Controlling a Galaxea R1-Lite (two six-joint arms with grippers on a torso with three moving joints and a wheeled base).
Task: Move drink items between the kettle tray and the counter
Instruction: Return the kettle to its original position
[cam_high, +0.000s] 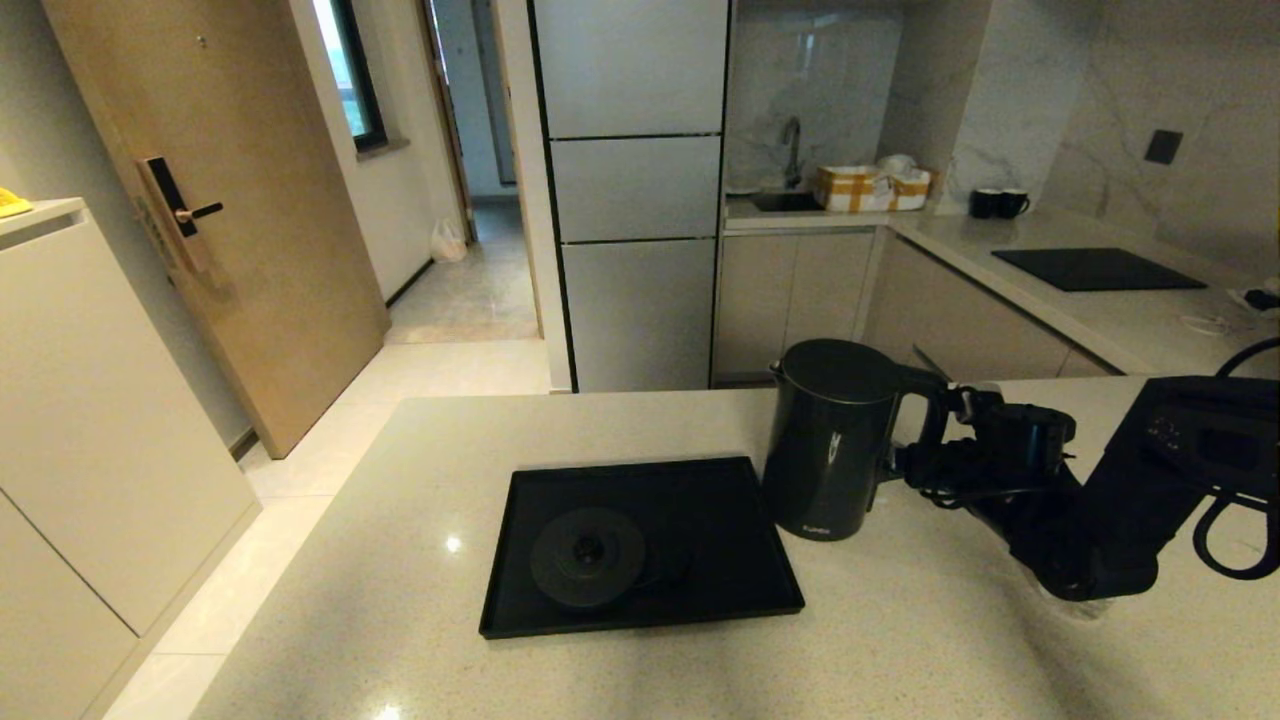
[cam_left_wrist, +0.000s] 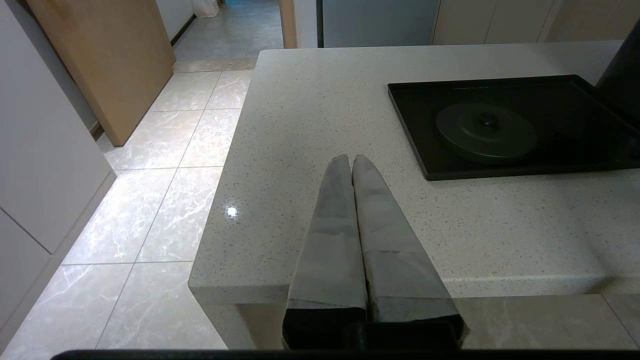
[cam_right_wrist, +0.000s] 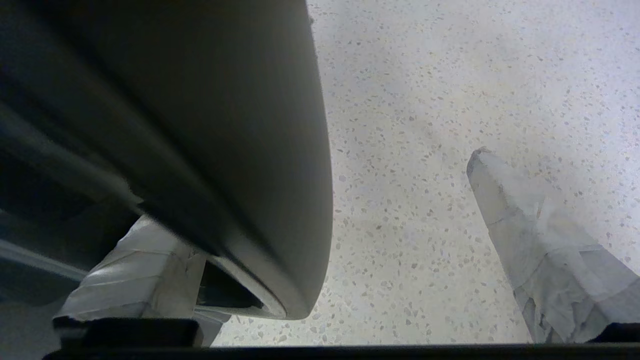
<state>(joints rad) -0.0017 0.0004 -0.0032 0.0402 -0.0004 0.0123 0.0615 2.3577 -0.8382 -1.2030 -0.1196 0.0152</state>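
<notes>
The black kettle (cam_high: 828, 440) stands upright on the beige counter (cam_high: 950, 640), just right of the kettle tray (cam_high: 720, 560). On the tray lies only the round kettle base (cam_high: 588, 556). My right gripper (cam_high: 930, 440) is open around the kettle's loop handle (cam_right_wrist: 225, 125); one taped finger (cam_right_wrist: 520, 215) stands well clear of it, the other is mostly hidden behind it. My left gripper (cam_left_wrist: 351, 159) is shut on nothing and hovers over the counter's near left corner, left of the tray (cam_left_wrist: 575, 95).
The counter ends at its left edge (cam_left_wrist: 220, 200) with tiled floor below. On the far counter lie a black cooktop panel (cam_high: 1098, 268), two dark mugs (cam_high: 998, 203) and a yellow-and-white box (cam_high: 872, 187) beside the sink.
</notes>
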